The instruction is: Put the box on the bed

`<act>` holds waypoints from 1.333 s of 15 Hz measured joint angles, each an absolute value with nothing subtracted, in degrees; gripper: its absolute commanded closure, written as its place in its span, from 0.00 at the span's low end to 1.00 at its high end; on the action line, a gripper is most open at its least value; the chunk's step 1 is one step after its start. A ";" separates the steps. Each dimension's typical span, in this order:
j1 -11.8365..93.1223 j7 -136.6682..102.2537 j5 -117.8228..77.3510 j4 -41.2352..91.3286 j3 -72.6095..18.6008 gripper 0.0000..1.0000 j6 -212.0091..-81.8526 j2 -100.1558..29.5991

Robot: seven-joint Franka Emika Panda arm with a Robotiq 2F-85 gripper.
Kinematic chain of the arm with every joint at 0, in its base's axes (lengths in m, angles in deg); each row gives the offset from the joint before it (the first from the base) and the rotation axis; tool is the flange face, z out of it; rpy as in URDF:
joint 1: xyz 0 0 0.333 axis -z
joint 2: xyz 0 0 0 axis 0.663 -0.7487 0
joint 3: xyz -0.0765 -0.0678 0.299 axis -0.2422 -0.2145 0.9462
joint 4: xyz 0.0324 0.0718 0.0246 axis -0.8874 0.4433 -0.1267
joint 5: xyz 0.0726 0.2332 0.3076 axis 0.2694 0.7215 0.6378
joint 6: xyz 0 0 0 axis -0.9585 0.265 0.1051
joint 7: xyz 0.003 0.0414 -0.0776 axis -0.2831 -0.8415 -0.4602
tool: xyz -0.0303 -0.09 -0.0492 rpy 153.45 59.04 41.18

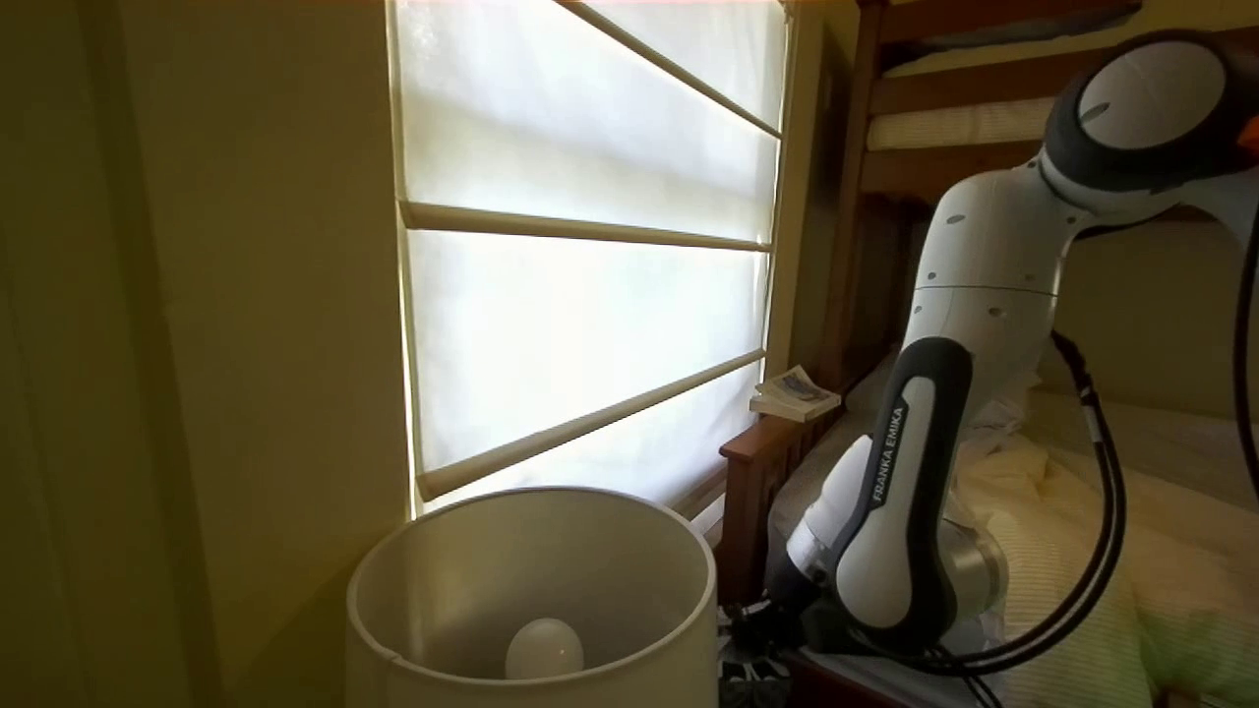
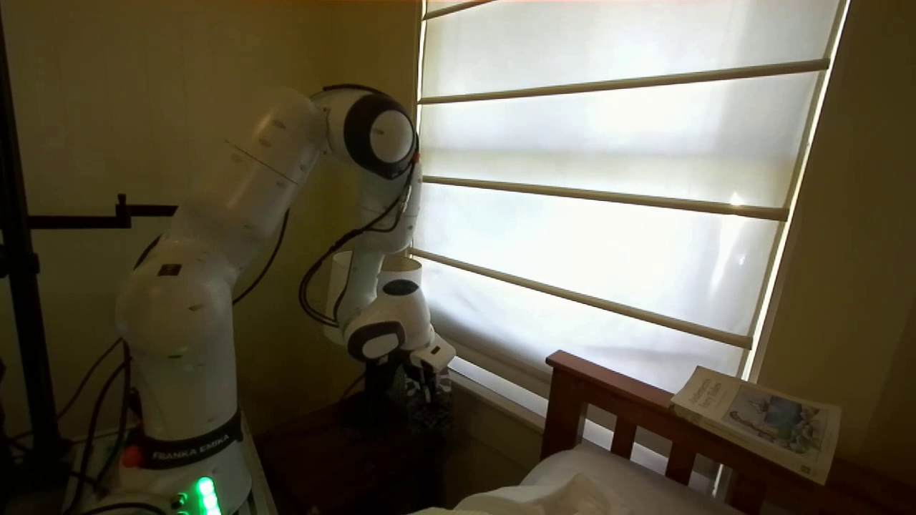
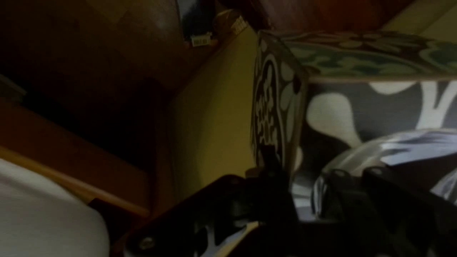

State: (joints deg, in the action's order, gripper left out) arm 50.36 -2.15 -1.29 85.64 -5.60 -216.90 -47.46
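Note:
The box (image 3: 375, 103) has a dark blue-grey and white pattern, with a plastic-lined opening. It fills the right of the wrist view. My gripper (image 3: 307, 192) is shut on its edge: one finger is outside the wall, the other in the opening. In both exterior views the box (image 1: 755, 680) (image 2: 433, 408) is small and dark under the gripper (image 1: 752, 624) (image 2: 401, 380). I cannot tell whether it is lifted. The bed (image 1: 1048, 521) has a wooden frame and cream bedding. Its headboard (image 2: 608, 379) and mattress (image 3: 46, 207) also show.
A lampshade (image 1: 531, 590) stands beside the gripper. A dark wooden nightstand (image 2: 336, 450) is below the arm. A book (image 2: 758, 418) lies on the headboard rail; it also shows in an exterior view (image 1: 795, 395). A window blind (image 2: 608, 143) is close behind the gripper.

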 measured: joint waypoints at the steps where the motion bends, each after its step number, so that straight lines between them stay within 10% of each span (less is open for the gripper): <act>1: 49.49 -0.19 0.18 87.72 -6.41 0.99 -217.79 -44.90; 20: 37.65 -20.97 54.55 89.50 -21.02 0.99 -229.29 -33.54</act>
